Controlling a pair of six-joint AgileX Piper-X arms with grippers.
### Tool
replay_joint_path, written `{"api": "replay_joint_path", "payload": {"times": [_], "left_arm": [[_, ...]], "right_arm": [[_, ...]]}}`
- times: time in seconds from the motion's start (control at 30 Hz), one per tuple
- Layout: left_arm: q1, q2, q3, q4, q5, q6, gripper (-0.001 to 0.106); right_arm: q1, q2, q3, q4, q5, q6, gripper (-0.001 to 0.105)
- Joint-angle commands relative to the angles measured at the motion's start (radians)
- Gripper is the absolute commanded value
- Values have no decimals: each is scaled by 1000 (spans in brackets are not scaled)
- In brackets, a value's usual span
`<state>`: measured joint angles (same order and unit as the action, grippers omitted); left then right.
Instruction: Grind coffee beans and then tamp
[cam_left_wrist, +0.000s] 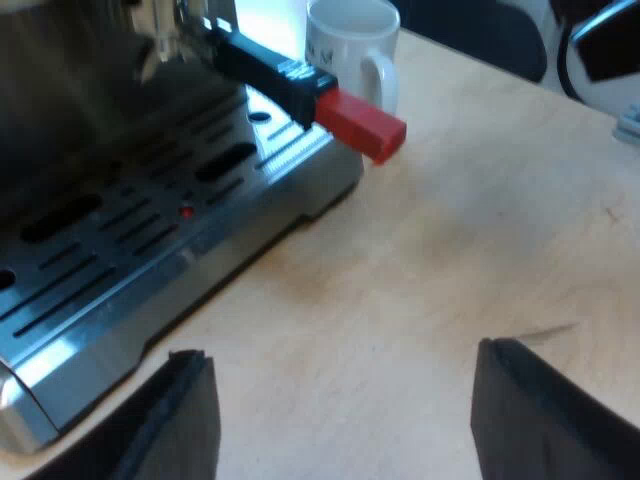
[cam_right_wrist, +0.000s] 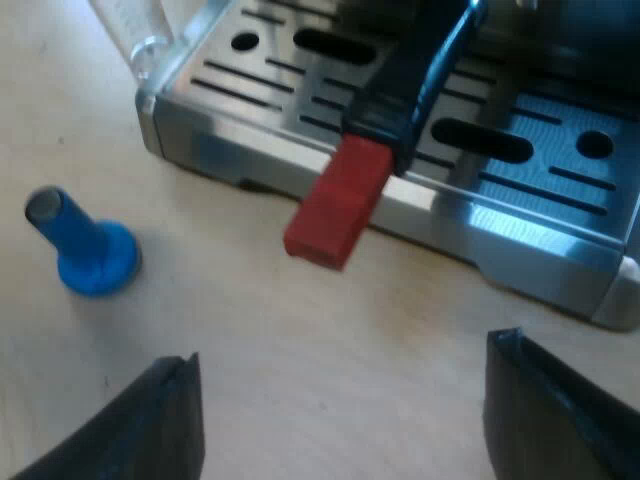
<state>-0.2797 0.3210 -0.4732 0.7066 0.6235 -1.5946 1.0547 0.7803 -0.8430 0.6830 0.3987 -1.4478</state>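
Our left claw (cam_left_wrist: 342, 358) hangs over the table (cam_left_wrist: 470, 240). Its two fingers are spread wide and hold nothing. The machine (cam_left_wrist: 150, 240) is near it. The handle (cam_left_wrist: 270, 70) sticks out from the machine's front, showing its red end (cam_left_wrist: 362, 127). A mug (cam_left_wrist: 352, 45) stands just past the red end. Our right claw (cam_right_wrist: 345, 355) is spread wide and empty too. The blue tamper (cam_right_wrist: 88, 250) sits on the table near the machine, apart from the claw. A glass (cam_right_wrist: 135, 30) is at the machine's corner.

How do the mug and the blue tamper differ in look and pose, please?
The mug is white, open mouth up; the tamper is blue, flared base down, narrow end up. The mug has a side handle; the tamper has none. Both stand on the wooden table near the espresso machine.
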Motion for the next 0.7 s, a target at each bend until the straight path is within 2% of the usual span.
{"api": "replay_joint_path", "payload": {"times": [0.03, 0.13, 0.23, 0.5, 0.7], "left_arm": [[-5, 2, 12, -41, 18, -3, 57], [-5, 2, 23, -41, 18, -3, 57], [-5, 2, 29, -41, 18, -3, 57], [-5, 2, 29, -45, 18, -3, 57], [-5, 2, 29, -108, 18, -3, 57]], "right_arm": [[37, 21, -3, -38, 89, 27, 62], [66, 45, 5, -72, 144, 53, 62], [88, 64, 43, -155, 152, 84, 62], [140, 73, 192, -413, 228, 84, 62], [150, 73, 289, -574, 226, 82, 62]]}}
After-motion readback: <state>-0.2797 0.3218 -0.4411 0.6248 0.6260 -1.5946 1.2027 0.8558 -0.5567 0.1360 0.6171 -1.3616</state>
